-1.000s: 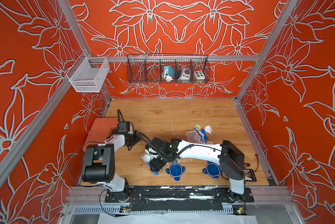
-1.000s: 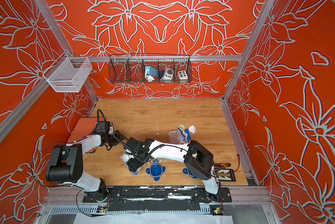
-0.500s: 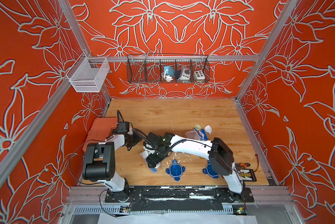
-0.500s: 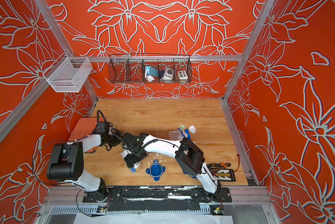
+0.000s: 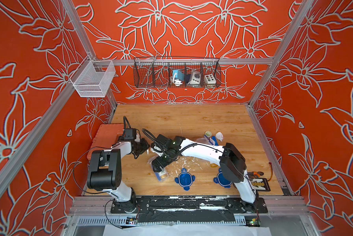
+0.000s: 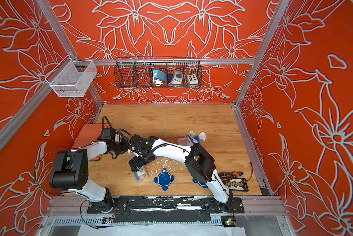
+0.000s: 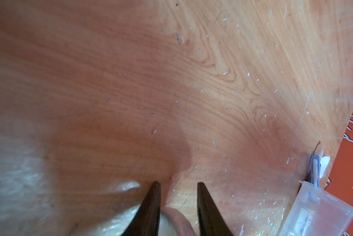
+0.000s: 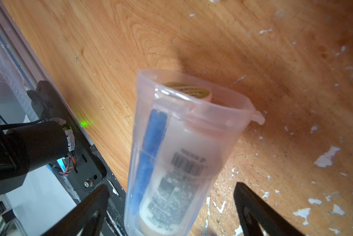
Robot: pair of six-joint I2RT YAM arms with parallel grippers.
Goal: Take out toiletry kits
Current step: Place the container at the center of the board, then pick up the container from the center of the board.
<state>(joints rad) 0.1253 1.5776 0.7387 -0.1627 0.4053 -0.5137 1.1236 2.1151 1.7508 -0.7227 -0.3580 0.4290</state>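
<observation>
Now watch the right gripper (image 8: 171,186): its jaws are thrown wide, one finger on either side of the clear tub (image 8: 181,143), and neither one touches it, with bare wood showing in both gaps. The tub lies on its side on the table (image 8: 90,51), lid off, mouth pointing away from the gripper. One toiletry kit is packed inside: a white-labelled bottle (image 8: 177,179) with a barcode, its yellow-green cap (image 8: 189,91) right at the rim, and a blue tube (image 8: 151,143) running along the wall beside it. In both top views the tub (image 5: 161,175) (image 6: 141,173) sits just beside the middle blue lid (image 5: 184,178) (image 6: 163,179), on the side facing the orange tool case (image 5: 106,139), and the right gripper (image 5: 159,164) hangs over its base end. A second blue lid (image 5: 222,180) lies on the middle lid's other side, partly under the right arm. Beyond the middle lid, toward the back wall, the other kit is out loose: a round-capped bottle (image 5: 208,133), a small white piece (image 5: 219,135) and a blue toothbrush (image 7: 314,169), all next to a second clear tub (image 7: 314,210). Over to the left gripper (image 7: 178,183): its jaws are narrow, its tips are low over bare table, and a pale rounded thing (image 7: 175,220) sits between the fingers near their roots. Whether it is pinched I cannot tell.
</observation>
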